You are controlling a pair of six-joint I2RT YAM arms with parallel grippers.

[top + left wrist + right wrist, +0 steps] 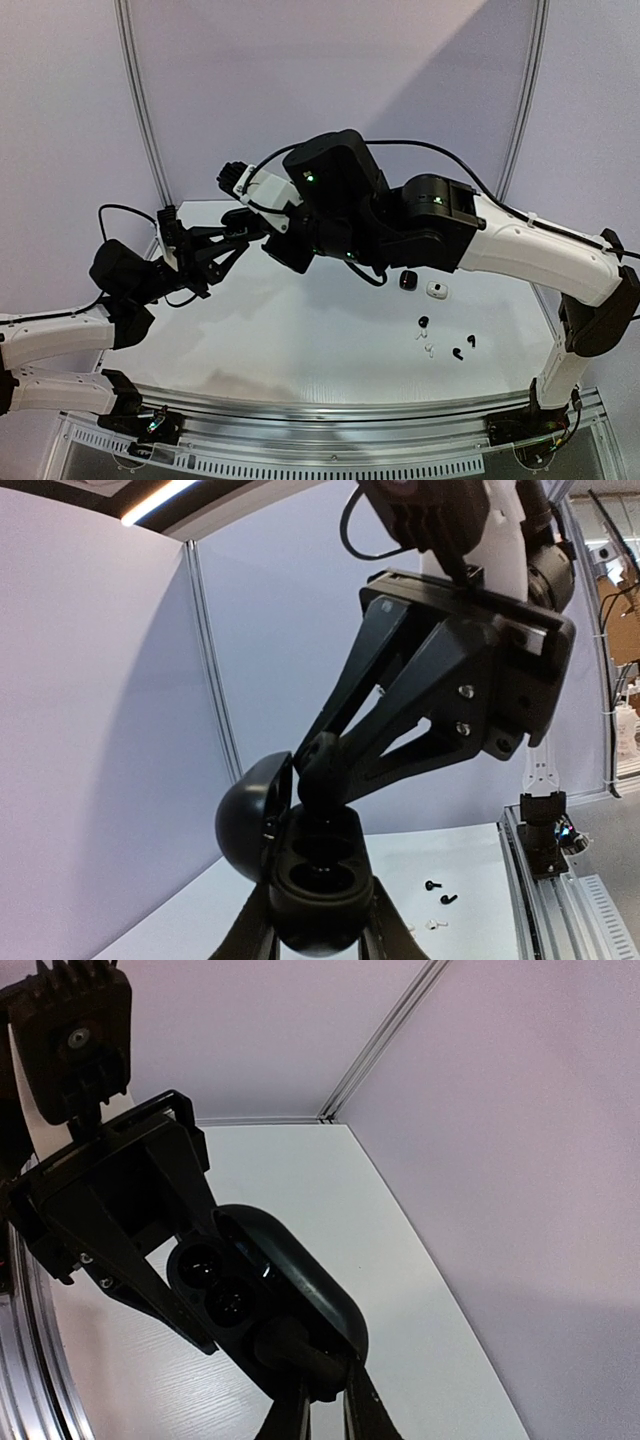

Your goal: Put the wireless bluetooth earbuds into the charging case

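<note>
My left gripper (320, 925) is shut on an open black charging case (322, 880) and holds it above the table, with the lid (248, 820) swung open. Both sockets look dark and empty. My right gripper (322, 1405) is shut on a black earbud (298, 1352) and presses it at the end of the case (225, 1285), beside the sockets. The left wrist view shows this earbud (325, 775) at the case's far rim. In the top view the two grippers meet at the case (240, 228). Loose earbuds (424, 322) lie on the table at right.
A shut black case (408, 280) and a white case (436, 290) sit on the table at right. Near them lie three more black earbuds (465, 347) and white earbuds (425, 346). A metal rail (545, 880) runs along the table edge.
</note>
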